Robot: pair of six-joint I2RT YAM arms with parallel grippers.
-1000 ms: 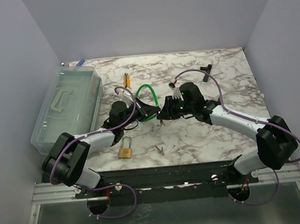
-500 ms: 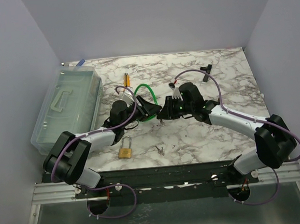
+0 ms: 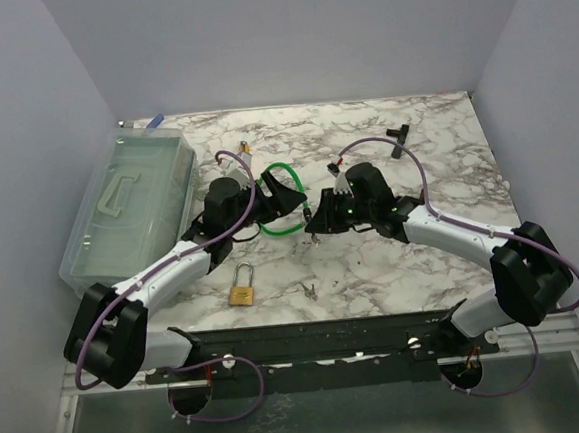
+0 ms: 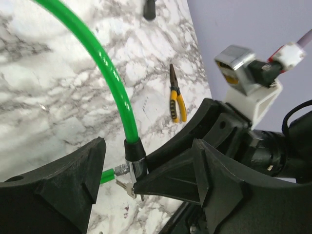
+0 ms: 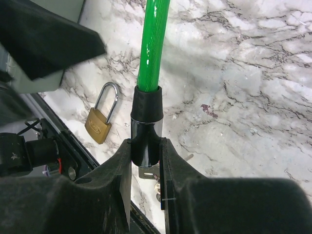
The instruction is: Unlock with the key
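Here the right pincer is clamped on the black-and-chrome barrel at the end of the green cable, beyond the brass padlock and to its right. The left pincer faces it with its fingers wide apart, the cable passing between them. A small silvery tab hangs under the barrel. The key lies flat on the marble tabletop, just right of the padlock and apart from both pincers.

White-and-grey marbled tabletop between plain pale lilac walls, aluminium rail along the near edge
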